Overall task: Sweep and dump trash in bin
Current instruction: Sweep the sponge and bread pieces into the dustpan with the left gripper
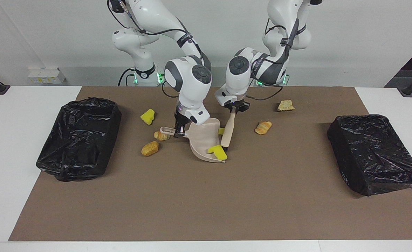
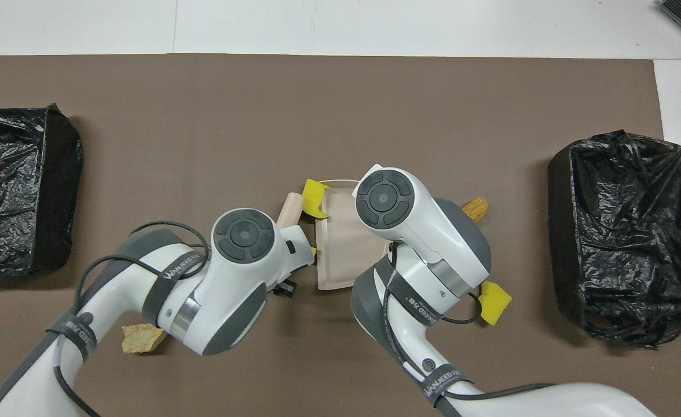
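Yellow sponge bits point(image 1: 218, 151), golden-brown bread point(image 1: 263, 127), beige dustpan point(image 1: 202, 140) & brush point(image 1: 228, 131), black bins point(image 1: 78, 138).

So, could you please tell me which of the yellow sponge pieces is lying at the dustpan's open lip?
The yellow sponge piece at the dustpan's lip, beside the brush head.

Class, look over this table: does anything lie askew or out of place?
Yes. One yellow sponge chunk sits half over the dustpan lip beside the brush, not fully inside. Other scraps, like the pastry bit, lie loose on the mat.
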`<state>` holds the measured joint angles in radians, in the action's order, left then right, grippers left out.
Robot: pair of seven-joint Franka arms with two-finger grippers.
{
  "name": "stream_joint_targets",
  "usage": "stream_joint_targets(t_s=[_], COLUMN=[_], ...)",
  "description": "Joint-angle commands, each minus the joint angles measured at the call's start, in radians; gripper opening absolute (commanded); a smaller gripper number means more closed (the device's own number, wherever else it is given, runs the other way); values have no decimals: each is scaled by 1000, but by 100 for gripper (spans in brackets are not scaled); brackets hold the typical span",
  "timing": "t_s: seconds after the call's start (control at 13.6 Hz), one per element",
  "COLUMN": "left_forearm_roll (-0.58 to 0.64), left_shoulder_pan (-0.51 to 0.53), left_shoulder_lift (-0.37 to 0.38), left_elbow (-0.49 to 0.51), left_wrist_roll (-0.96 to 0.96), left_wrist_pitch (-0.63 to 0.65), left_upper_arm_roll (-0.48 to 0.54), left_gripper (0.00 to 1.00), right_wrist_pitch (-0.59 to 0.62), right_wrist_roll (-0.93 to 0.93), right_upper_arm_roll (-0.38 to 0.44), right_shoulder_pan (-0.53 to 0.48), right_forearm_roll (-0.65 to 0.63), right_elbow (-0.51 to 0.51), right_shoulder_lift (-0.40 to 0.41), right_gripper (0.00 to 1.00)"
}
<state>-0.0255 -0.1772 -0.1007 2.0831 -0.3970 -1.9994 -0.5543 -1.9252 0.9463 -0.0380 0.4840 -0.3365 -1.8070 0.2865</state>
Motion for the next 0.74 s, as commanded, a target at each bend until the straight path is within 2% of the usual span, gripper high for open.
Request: stream_joint_targets(t_s=[0.0,0.15,0.37,0.66], left_forearm_roll=[-37,-109,-109,-109], left_shoulder_pan=[4,12,16,15], left_shoulder_lift=[27,79,136,211], left_elbow=[-46,-48,-44,-32], left_wrist_roll=[-33,-49,-138,-171], left_wrist_pitch=[33,95,136,286], left_upper_arm_roll=[5,13,17,17], left_gripper=[0,0,0,0], right_wrist_pitch=[-55,-86,-90,-89], right_wrist_roll=[0,40,32,31], right_upper_arm_roll=[-6,-6,-8,-8], right_shoulder_pan=[-12,-38,-28,-27], right_forearm_roll=[17,85,88,88], right_elbow=[-72,-101,-100,-100], right_shoulder_lift=[-23,-29,-30,-30], right_gripper=[0,0,0,0])
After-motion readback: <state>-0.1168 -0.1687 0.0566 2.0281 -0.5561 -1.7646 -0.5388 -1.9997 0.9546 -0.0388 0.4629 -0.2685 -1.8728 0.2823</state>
